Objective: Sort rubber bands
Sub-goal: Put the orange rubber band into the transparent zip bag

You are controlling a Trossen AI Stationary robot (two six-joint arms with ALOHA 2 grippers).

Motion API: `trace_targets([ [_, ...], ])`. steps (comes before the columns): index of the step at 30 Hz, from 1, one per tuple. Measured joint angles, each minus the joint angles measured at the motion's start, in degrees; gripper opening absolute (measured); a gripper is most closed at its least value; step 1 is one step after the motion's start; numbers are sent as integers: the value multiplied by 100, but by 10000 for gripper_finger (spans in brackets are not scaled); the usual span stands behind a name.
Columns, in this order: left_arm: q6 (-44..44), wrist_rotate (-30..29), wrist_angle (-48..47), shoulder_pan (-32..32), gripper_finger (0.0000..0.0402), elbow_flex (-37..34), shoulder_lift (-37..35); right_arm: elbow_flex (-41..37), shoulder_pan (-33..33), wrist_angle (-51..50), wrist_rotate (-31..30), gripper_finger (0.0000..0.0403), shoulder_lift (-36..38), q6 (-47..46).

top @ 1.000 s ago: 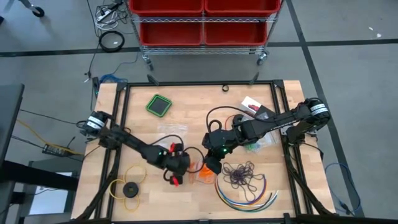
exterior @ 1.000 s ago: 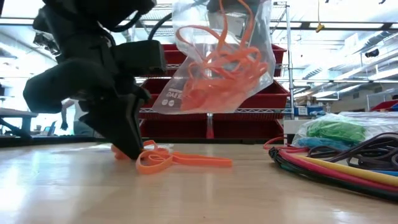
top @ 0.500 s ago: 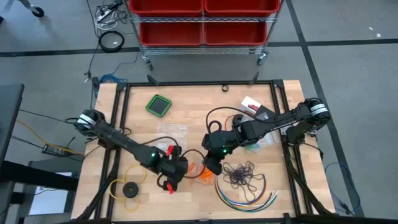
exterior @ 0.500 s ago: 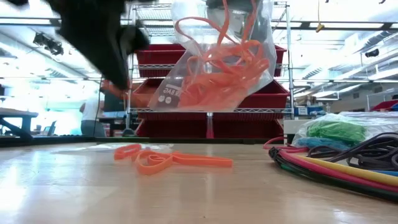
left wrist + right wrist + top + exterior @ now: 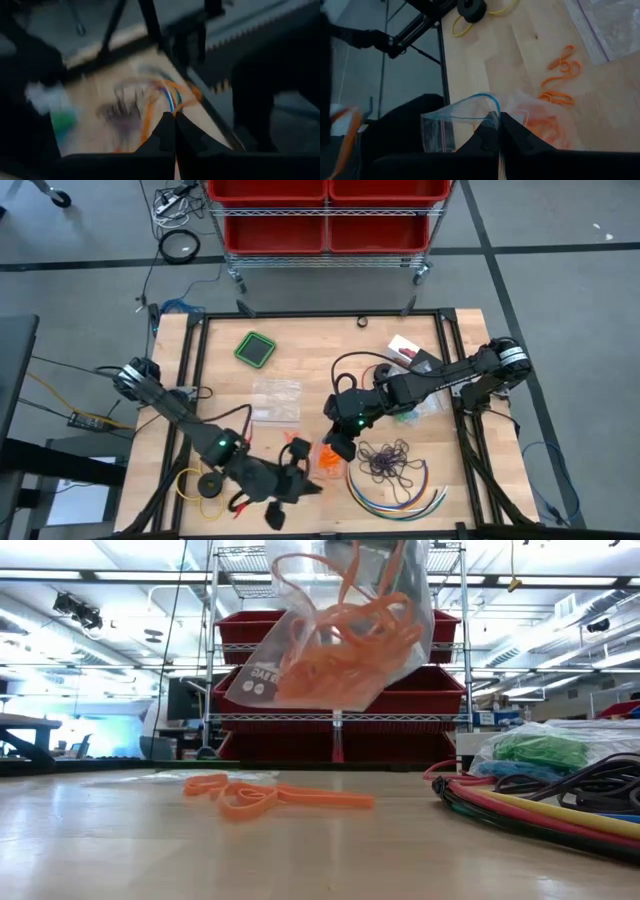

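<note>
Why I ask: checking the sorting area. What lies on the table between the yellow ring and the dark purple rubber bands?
In the high view, between the yellow ring and the dark purple rubber bands: the left gripper and loose orange rubber bands.

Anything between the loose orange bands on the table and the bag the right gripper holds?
Nothing visible. The loose orange bands lie on bare wood; the bag, pinched by the right gripper, hangs above them.
</note>
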State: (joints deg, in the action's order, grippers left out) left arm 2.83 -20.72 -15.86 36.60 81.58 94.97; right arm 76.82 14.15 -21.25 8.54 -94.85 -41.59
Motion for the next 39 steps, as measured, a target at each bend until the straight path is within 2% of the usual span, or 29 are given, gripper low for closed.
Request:
trace_targets([
  [3, 230, -5, 347, -201, 1, -2, 208, 0, 0, 38, -21, 2, 0, -42],
  [6, 63, -114, 331, -485, 3, -7, 400, 0, 0, 90, -20, 2, 0, -43],
  [13, -948, -279, -527, -985, 5, -6, 534, 0, 0, 92, -14, 3, 0, -37],
  [21, -1569, -290, -1261, -912, 19, 30, 534, 0, 0, 98, 2, 4, 0, 12],
  [28, -1954, -558, -2214, -799, 74, 437, 532, 0, 0, 102, 2, 4, 0, -39],
  [39, -1913, -563, -2360, -658, 205, 798, 527, 0, 0, 105, 4, 4, 0, -41],
])
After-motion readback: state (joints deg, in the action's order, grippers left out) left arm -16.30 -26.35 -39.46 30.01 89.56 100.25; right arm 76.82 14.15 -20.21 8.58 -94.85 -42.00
